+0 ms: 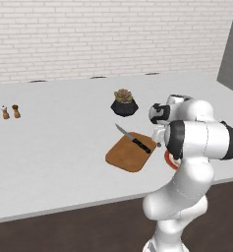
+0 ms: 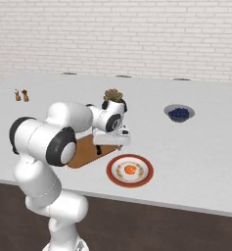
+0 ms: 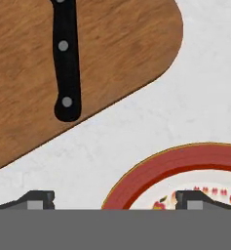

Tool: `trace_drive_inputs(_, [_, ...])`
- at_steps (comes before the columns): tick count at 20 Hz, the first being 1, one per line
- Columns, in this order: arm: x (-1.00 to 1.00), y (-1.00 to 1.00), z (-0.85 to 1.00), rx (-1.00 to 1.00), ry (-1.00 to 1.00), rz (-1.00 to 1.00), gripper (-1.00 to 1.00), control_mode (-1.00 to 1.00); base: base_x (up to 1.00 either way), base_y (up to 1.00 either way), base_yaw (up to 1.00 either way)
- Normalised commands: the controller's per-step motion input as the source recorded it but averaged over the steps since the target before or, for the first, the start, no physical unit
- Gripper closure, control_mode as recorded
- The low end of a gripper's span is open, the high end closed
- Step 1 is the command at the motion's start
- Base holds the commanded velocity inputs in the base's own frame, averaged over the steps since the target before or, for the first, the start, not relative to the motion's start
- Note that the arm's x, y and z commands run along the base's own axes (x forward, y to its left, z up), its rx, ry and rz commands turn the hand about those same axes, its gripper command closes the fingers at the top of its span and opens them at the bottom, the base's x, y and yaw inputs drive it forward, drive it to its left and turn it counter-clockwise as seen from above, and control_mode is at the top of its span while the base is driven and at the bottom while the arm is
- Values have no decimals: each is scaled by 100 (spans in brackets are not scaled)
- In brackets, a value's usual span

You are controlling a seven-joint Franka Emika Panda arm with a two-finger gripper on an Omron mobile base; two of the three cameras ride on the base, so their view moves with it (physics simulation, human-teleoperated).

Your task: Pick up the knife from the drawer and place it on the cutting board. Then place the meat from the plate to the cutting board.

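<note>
The knife (image 3: 66, 58), with a black handle, lies flat on the brown cutting board (image 3: 117, 49). In the left base view the knife (image 1: 136, 141) rests on the board (image 1: 129, 156) with its grey blade poking past the far edge. My gripper (image 3: 116, 200) hangs open and holds nothing. It is over the counter strip between the board's corner and the red rim of the plate (image 3: 185, 163). The orange-red meat (image 2: 130, 169) sits in the middle of the plate (image 2: 143, 180), just right of the board (image 2: 81, 154).
A dark pot with a plant (image 1: 124, 104) stands behind the board. A small bowl with dark blue contents (image 2: 179, 113) is at the right rear. Two small shakers (image 1: 10, 112) stand far left. The counter's front edge runs close below the plate.
</note>
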Motion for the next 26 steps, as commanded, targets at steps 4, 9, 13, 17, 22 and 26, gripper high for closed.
trace_drive_inputs(4, [-52, -50, 0, 0, 2, 0, -100, -100, 0, 0, 0])
trace_drive_inputs(9, [-45, -39, 0, -1, 3, -3, -100, -100, 0, 0, 0])
trace_drive_inputs(13, [-33, -39, 0, 0, 11, -7, -100, -100, 0, 0, 0])
trace_drive_inputs(17, [-2, -33, -9, 0, 4, -3, -100, -100, 0, 0, 0])
trace_drive_inputs(22, [0, -26, -21, 0, 0, -1, -100, -100, 0, 0, 0])
trace_drive_inputs(26, [0, -4, -20, 0, 0, 0, -100, -100, 0, 0, 0])
